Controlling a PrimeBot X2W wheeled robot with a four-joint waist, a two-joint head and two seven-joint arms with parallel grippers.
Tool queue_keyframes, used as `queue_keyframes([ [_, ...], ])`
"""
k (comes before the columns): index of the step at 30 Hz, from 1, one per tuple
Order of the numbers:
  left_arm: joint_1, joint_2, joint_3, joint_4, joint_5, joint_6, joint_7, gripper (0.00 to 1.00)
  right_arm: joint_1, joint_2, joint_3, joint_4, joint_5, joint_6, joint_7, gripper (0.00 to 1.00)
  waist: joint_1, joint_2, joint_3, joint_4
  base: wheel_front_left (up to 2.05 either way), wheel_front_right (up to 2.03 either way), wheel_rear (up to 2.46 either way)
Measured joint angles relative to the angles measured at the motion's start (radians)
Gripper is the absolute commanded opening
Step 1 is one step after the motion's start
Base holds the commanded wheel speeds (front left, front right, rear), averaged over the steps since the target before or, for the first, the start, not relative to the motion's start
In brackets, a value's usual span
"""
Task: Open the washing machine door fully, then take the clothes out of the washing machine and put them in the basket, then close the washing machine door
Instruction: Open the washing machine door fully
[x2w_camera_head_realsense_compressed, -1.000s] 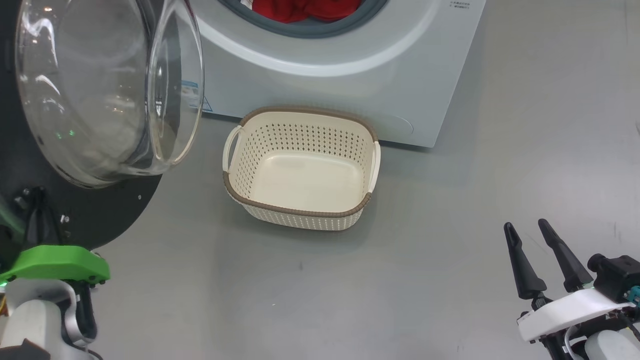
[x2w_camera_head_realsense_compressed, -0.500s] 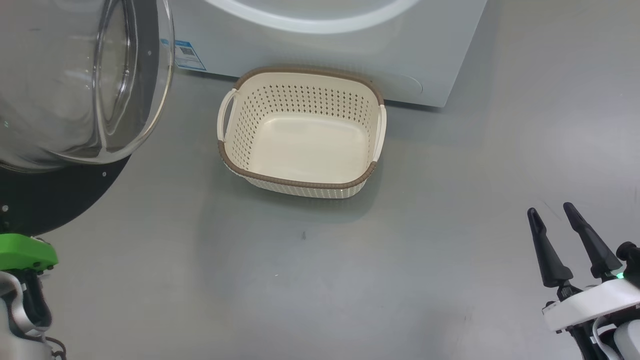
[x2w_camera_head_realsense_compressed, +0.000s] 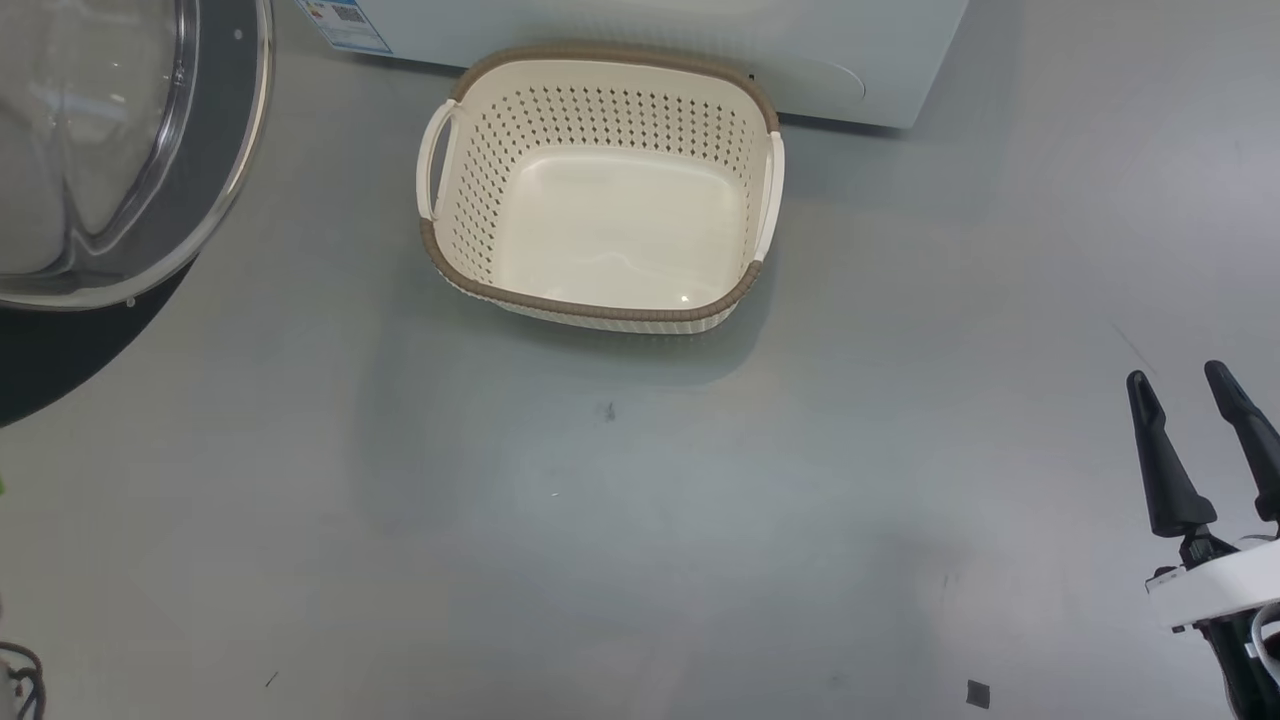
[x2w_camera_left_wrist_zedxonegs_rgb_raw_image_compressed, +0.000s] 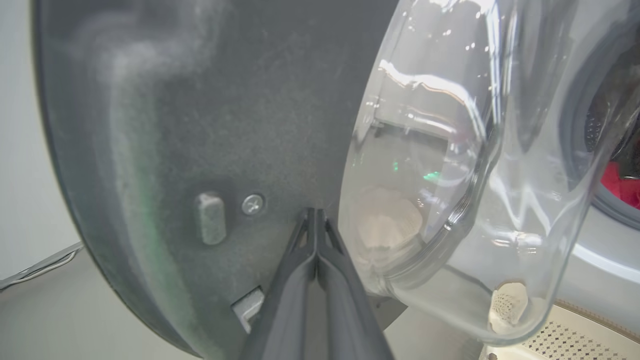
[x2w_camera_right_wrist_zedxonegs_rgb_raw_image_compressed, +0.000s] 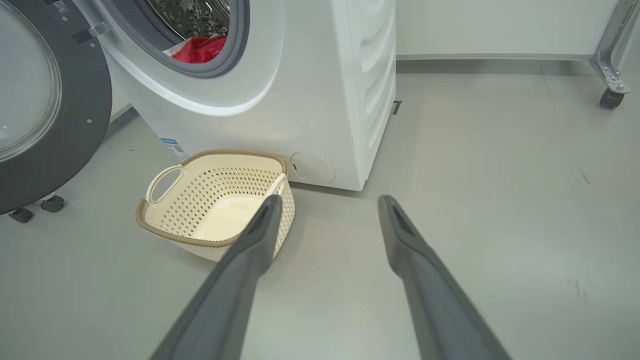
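Observation:
The washing machine door (x2w_camera_head_realsense_compressed: 225, 130) stands open at the upper left of the head view, its glass bowl (x2w_camera_head_realsense_compressed: 80, 130) bulging out of the black rim. In the left wrist view my left gripper (x2w_camera_left_wrist_zedxonegs_rgb_raw_image_compressed: 315, 212) is shut on nothing, its tips against the door's dark inner face (x2w_camera_left_wrist_zedxonegs_rgb_raw_image_compressed: 200, 125) beside the bowl. The cream basket (x2w_camera_head_realsense_compressed: 590, 305) sits empty on the floor before the washing machine (x2w_camera_head_realsense_compressed: 850, 50). Red clothes (x2w_camera_right_wrist_zedxonegs_rgb_raw_image_compressed: 200, 48) lie in the drum behind the grey ring. My right gripper (x2w_camera_head_realsense_compressed: 1175, 375) hangs open at the lower right, well clear of the basket (x2w_camera_right_wrist_zedxonegs_rgb_raw_image_compressed: 235, 152).
Grey floor spreads around the basket. A metal frame on a caster wheel (x2w_camera_right_wrist_zedxonegs_rgb_raw_image_compressed: 611, 97) stands at the back right. Small dark feet (x2w_camera_right_wrist_zedxonegs_rgb_raw_image_compressed: 52, 203) sit on the floor under the door. A dark scrap (x2w_camera_head_realsense_compressed: 978, 692) lies on the floor near my right arm.
The head camera has moved: the whole picture slid, so the machine's opening, the clothes and my left arm's green part left that view. The door looks swung further open.

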Motion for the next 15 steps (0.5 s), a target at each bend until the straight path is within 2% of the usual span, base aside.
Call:
queue_keyframes([
  [15, -0.051, 0.024, 0.028, 0.0, 0.008, 0.0, 0.047, 0.0, 0.01, -0.028, -0.028, -0.027, 0.007, 0.0, 0.0, 1.0, 0.0, 0.0, 0.064, 0.022, 0.0, 0.0, 0.0],
])
